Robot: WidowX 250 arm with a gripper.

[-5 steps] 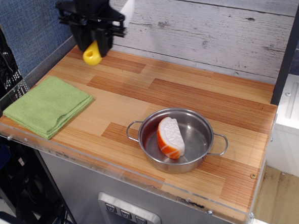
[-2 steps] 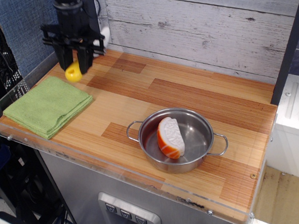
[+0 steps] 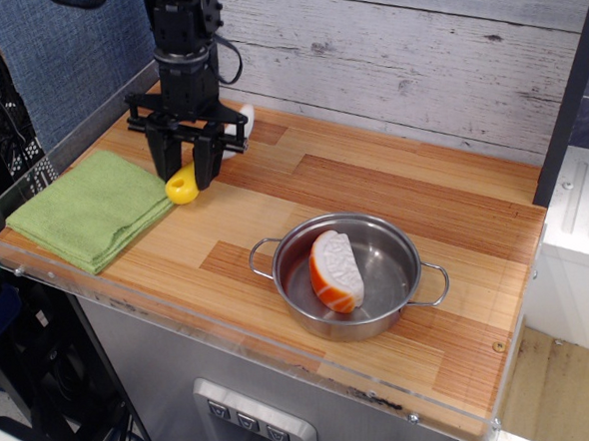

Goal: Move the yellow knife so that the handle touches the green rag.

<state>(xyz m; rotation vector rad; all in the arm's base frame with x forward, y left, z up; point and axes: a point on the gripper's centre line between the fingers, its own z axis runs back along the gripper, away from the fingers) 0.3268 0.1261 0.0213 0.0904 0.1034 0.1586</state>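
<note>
Since the earlier frames the black pincer [image 3: 182,167] has come down from up high at the upper left and shifted right. It now sits low over the striped wooden bench [image 3: 373,191], just right of the light green folded rag [image 3: 92,209]. Before, the knife hung in the air, first near the back wall, then above the rag's far corner. Now the small plastic yellow knife [image 3: 203,158] with the white rounded blade is down at bench level. Steel pot and rag look unmoved.

No brands, labels or readable writing anywhere in view.

Knife vs pincer: the knife runs diagonally through the pincer. The chunky yellow handle [image 3: 181,186] pokes out below and between the two black fingers [image 3: 160,157], and the white blade tip shows behind them toward the upper right. The pincer is pinching the knife at mid-length, with the fingers close on both sides of it.

Handle end sits right at the rag's right-hand corner. It looks touching or just beside it, can't tell which from this angle.

The shiny steel pot [image 3: 391,300] with two loop handles is at lower centre, well apart from the knife, with an orange-and-white wedge-shaped toy [image 3: 336,269] inside.
</note>
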